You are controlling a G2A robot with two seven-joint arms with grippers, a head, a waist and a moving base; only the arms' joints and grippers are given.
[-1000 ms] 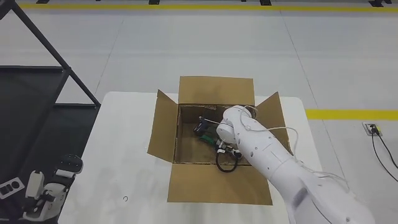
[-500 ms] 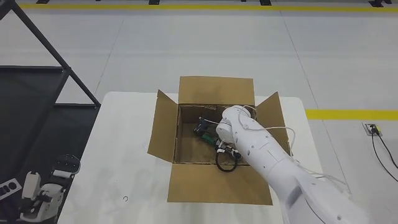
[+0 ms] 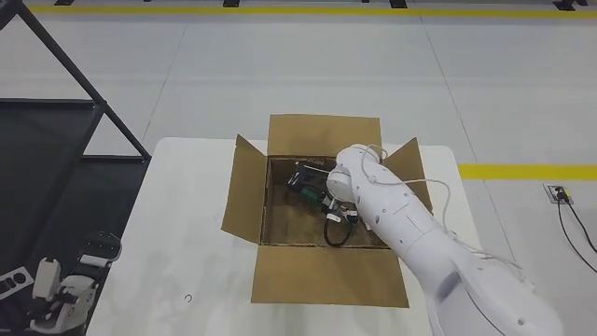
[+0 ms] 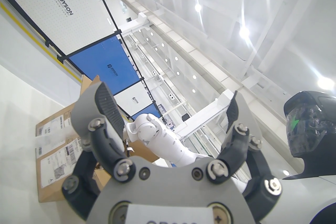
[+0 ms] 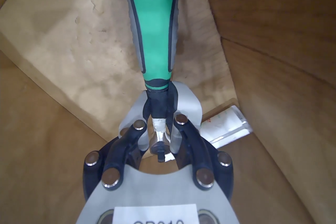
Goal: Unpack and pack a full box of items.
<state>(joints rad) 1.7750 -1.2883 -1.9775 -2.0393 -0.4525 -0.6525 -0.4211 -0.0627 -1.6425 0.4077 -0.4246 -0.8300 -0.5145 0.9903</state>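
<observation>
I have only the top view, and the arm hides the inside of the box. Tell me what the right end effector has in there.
Observer: The right end effector is shut on the black neck of a green-and-grey-handled metal ratchet wrench, inside the brown cardboard box.
Operator: Report anything else on the box floor.
Observer: A flat clear plastic packet lies at the foot of a box wall, beside that end effector.
Operator: Now give me the left end effector's state.
Observer: The left end effector is open and empty, pointing upward.
</observation>
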